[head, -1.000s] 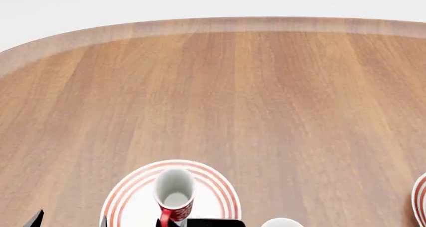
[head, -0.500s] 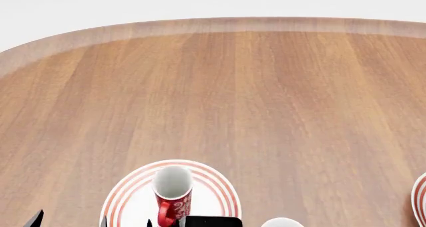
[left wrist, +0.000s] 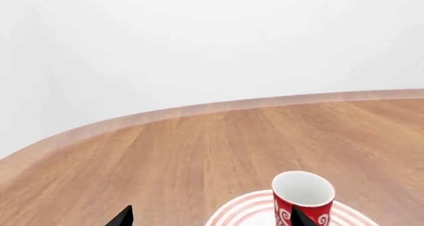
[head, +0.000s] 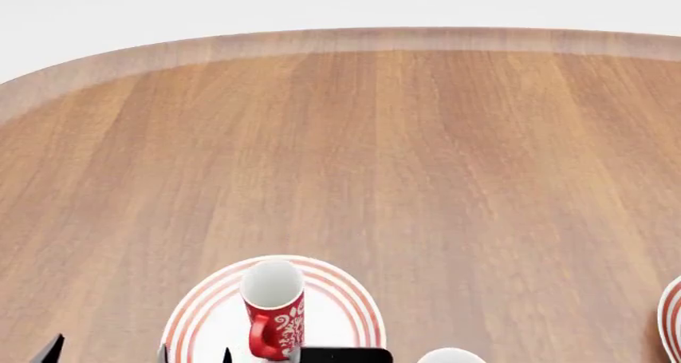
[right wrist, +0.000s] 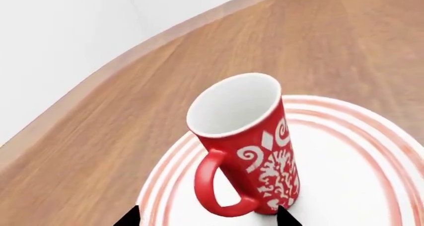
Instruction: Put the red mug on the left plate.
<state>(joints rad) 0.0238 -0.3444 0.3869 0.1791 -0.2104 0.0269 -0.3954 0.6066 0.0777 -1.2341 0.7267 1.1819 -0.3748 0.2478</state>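
Observation:
The red mug [head: 276, 313] with its white floral pattern stands upright on the left plate [head: 204, 325], a white plate with red rings, at the near edge of the head view. Its handle points back toward my right gripper [right wrist: 206, 217], which is open; the dark fingertips [right wrist: 129, 218] sit either side of the handle, and the mug [right wrist: 250, 141] rests on the plate [right wrist: 344, 181] with its own base. My left gripper [left wrist: 212, 217] is open and wide, low over the plate's rim [left wrist: 239, 213], with the mug [left wrist: 303, 198] just behind one tip.
A white mug's rim [head: 449, 355] shows right of the plate at the view's lower edge. A second ringed plate [head: 672, 319] is cut off at far right. The wooden table [head: 404, 155] stretches ahead to a rounded far edge.
The mug's rim shifted slightly away and more of its side shows. The right gripper's dark fingertip moved left, away from the mug, so the jaws have opened.

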